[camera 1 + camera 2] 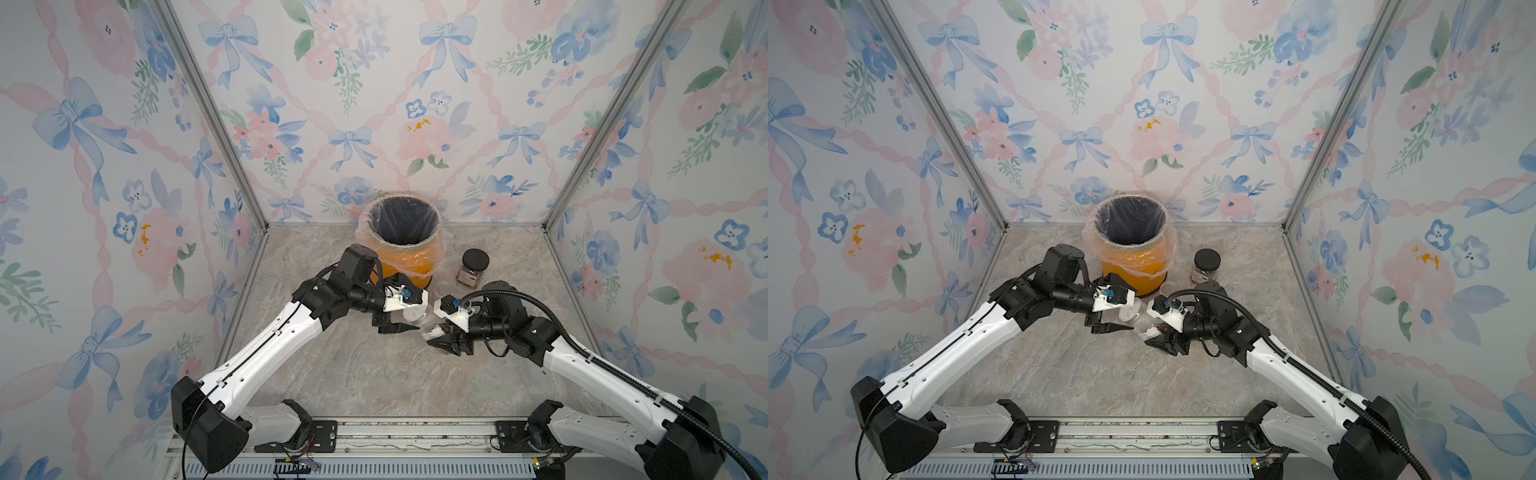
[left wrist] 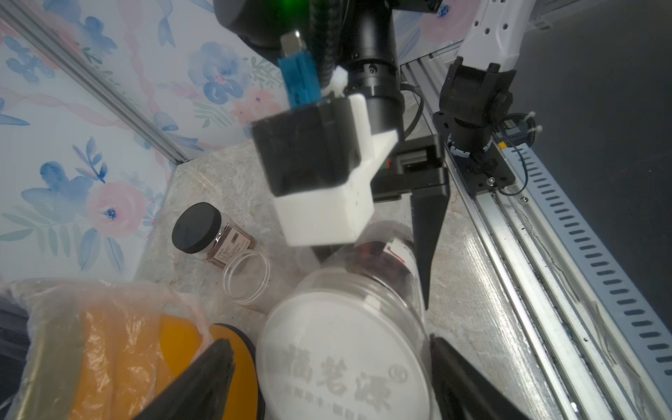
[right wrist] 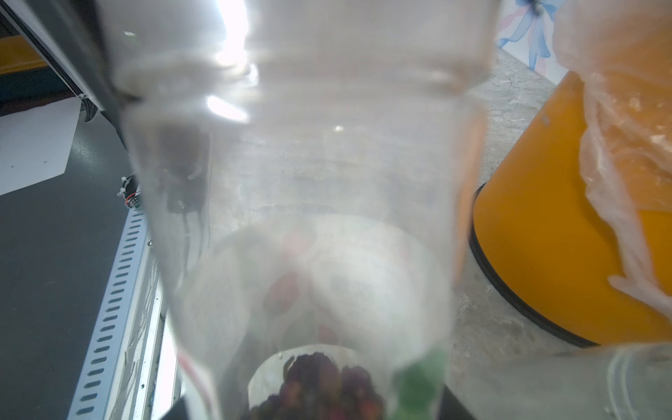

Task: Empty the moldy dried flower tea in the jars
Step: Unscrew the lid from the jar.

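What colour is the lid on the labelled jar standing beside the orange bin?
Black. The lid shows best in the left wrist view.

soft even light; close wrist views blurred, white glare (top-view edges bend)

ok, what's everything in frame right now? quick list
bin: 1, orange, clear liner, back centre
black-lidded jar: 1, clear, upright, right of bin
open jar: 1, clear, lidless, looks empty, beside the bin
white-lidded jar: 1, clear, on its side between the arms
tea: reddish-brown, in both lidded jars
table: 1, grey marble
walls: 3, floral
left fingers: 2, black, open, astride white lid
right fingers: 2, black, shut on white-lidded jar
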You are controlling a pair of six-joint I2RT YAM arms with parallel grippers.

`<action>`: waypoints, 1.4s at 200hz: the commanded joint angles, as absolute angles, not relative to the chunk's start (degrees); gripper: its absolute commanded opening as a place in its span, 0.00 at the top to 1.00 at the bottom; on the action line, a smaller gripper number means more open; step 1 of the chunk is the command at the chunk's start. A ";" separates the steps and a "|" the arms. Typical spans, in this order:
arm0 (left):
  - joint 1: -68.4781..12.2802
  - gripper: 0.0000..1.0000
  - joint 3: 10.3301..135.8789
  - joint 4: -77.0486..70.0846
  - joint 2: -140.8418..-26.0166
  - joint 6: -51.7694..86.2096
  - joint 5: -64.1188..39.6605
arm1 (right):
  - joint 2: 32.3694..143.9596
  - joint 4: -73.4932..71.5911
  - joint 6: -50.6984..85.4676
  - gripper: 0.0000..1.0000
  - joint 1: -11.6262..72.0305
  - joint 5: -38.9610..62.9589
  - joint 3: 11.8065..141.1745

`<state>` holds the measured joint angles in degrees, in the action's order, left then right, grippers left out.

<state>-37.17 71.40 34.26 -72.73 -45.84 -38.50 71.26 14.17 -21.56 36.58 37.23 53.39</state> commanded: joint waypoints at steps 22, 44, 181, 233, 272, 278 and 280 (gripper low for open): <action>-37.55 0.17 71.06 34.63 -74.82 -42.40 -42.48 | 73.20 17.72 -27.53 0.39 37.05 35.98 55.57; -37.57 0.21 70.58 34.62 -75.39 -41.42 -41.98 | 73.39 18.92 -28.74 0.39 37.02 35.03 55.76; -37.56 0.64 70.38 34.63 -76.76 -34.53 -44.33 | 72.67 13.66 -27.93 0.41 38.05 31.59 52.85; -37.53 0.69 71.63 34.65 -78.75 -23.96 -44.65 | 71.39 7.65 -27.36 0.42 39.12 27.20 49.47; -37.53 0.71 72.20 34.62 -80.19 -15.32 -42.24 | 70.95 1.94 -26.26 0.44 40.15 24.06 46.56; -37.60 0.72 72.40 34.66 -80.42 -13.62 -41.53 | 70.85 0.90 -25.95 0.44 40.26 23.55 46.06; -37.59 0.73 72.46 34.66 -80.49 -13.12 -41.37 | 70.91 0.60 -25.89 0.44 40.39 23.33 45.92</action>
<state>-37.39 70.70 34.41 -79.11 -26.74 -42.33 71.44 9.67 -25.08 39.07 28.53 47.40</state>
